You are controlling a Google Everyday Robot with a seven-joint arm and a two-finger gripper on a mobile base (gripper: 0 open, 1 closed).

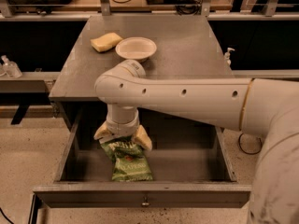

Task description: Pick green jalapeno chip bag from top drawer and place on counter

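The green jalapeno chip bag [128,163] lies flat in the left half of the open top drawer [196,164]. My gripper [122,137] hangs straight down into the drawer, directly over the bag's far end. Its two tan fingers [143,138] are spread apart, one on each side of the bag's upper edge, and hide that edge. The drawer's front panel with a small metal knob [145,201] faces me. The dark-grey counter [187,55] is behind and above the drawer.
A white bowl [136,48] and a yellow sponge [106,42] sit on the far left of the counter. My white arm [196,99] crosses over the counter's front edge from the right. A small bottle [228,56] stands at the counter's right side.
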